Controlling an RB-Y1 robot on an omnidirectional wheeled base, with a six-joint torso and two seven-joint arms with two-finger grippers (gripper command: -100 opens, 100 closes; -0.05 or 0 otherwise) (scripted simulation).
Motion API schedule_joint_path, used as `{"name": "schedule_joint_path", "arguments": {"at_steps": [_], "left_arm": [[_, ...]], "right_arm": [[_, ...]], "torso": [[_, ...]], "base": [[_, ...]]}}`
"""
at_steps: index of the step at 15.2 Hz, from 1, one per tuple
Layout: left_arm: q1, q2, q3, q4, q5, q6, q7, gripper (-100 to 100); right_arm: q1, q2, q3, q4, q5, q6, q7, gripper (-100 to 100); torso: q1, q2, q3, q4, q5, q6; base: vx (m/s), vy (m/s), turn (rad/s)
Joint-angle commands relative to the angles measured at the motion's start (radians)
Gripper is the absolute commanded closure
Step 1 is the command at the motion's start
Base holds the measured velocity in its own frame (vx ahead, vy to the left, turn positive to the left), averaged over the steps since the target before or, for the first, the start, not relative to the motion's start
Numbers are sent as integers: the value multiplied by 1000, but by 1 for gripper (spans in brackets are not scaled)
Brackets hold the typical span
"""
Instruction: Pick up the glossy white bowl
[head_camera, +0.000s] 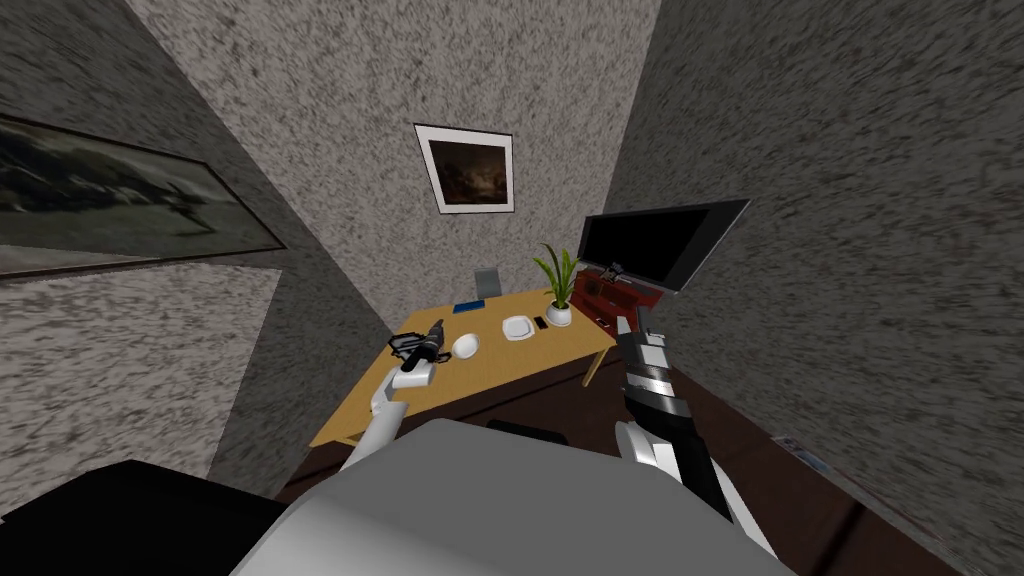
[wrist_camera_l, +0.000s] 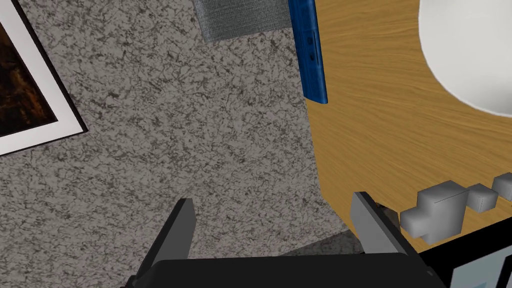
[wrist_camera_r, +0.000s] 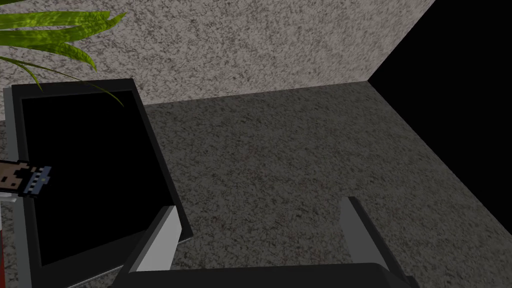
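With nothing grasped yet, the open left gripper is hovering over the table near the white bowl, leaving alignment, closing and lifting, while the right gripper is hanging open.

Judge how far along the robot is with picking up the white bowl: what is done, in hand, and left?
Done: the left gripper is at the table, close beside the white bowl. In hand: nothing is gripped; it is open and the bowl lies off to one side, not between its fingers. Left: centre on the bowl, close, lift. The right gripper is open, away from the bowl.
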Motion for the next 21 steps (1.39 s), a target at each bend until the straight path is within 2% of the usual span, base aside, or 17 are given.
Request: {"name": "schedule_joint_path", "arguments": {"at_steps": [1, 2, 3, 5, 6, 8, 9, 11, 12, 13, 14, 16, 17, 19, 20, 21], "left_arm": [[-20, 8, 13, 46, 3, 50, 3, -100], [-20, 8, 13, 46, 3, 60, 3, -100], [-46, 12, 30, 87, 3, 89, 4, -100], [-46, 12, 30, 91, 3, 114, 4, -100], [-71, 15, 47, 135, 4, 140, 6, -100], [-71, 15, 47, 135, 4, 169, 6, -100], [-96, 18, 63, 177, 4, 200, 7, -100], [-96, 18, 63, 178, 4, 222, 7, -100], [-121, 21, 79, 216, 5, 259, 8, -100], [-121, 21, 79, 221, 5, 275, 8, -100], [-145, 23, 94, 245, 5, 300, 10, -100], [-145, 23, 94, 263, 5, 326, 10, -100], [-169, 25, 109, 297, 6, 358, 11, -100], [-169, 25, 109, 304, 6, 376, 11, -100], [-192, 27, 124, 343, 7, 411, 13, -100], [-192, 27, 124, 343, 7, 425, 13, -100]], "right_arm": [[0, 0, 0, 0, 0, 0, 0, 0], [0, 0, 0, 0, 0, 0, 0, 0], [0, 0, 0, 0, 0, 0, 0, 0], [0, 0, 0, 0, 0, 0, 0, 0], [0, 0, 0, 0, 0, 0, 0, 0], [0, 0, 0, 0, 0, 0, 0, 0], [0, 0, 0, 0, 0, 0, 0, 0], [0, 0, 0, 0, 0, 0, 0, 0], [0, 0, 0, 0, 0, 0, 0, 0], [0, 0, 0, 0, 0, 0, 0, 0], [0, 0, 0, 0, 0, 0, 0, 0], [0, 0, 0, 0, 0, 0, 0, 0], [0, 0, 0, 0, 0, 0, 0, 0], [0, 0, 0, 0, 0, 0, 0, 0], [0, 0, 0, 0, 0, 0, 0, 0], [0, 0, 0, 0, 0, 0, 0, 0]], "torso": [[0, 0, 0, 0, 0, 0], [0, 0, 0, 0, 0, 0], [0, 0, 0, 0, 0, -1], [0, 0, 0, 0, 0, 0], [0, 0, 0, 0, 0, -1], [0, 0, 0, 0, 0, -1], [0, 0, 0, 0, 0, -1], [0, 0, 0, 0, 0, -1], [-1, 0, 0, 0, 0, -1], [0, 0, 0, 0, 0, -1], [0, 0, 0, 0, 0, 0], [0, 0, 0, 0, 0, -1], [0, 0, 0, 0, 0, -1], [0, 0, 0, 0, 0, -1], [-1, -1, 0, 0, 0, -1], [-1, -1, 0, 0, 0, 0]], "base": [[-30, 31, -203], [-23, 28, -44], [-29, 27, -122], [-25, 26, -120], [-21, 24, -135], [-21, 23, -120], [-22, 21, -177], [-21, 22, -106], [-20, 21, -134], [-25, 27, -161], [-37, 31, -229], [-30, 31, -109], [-19, 19, -121], [-18, 17, -107], [-18, 17, -137], [-22, 22, -156]]}}
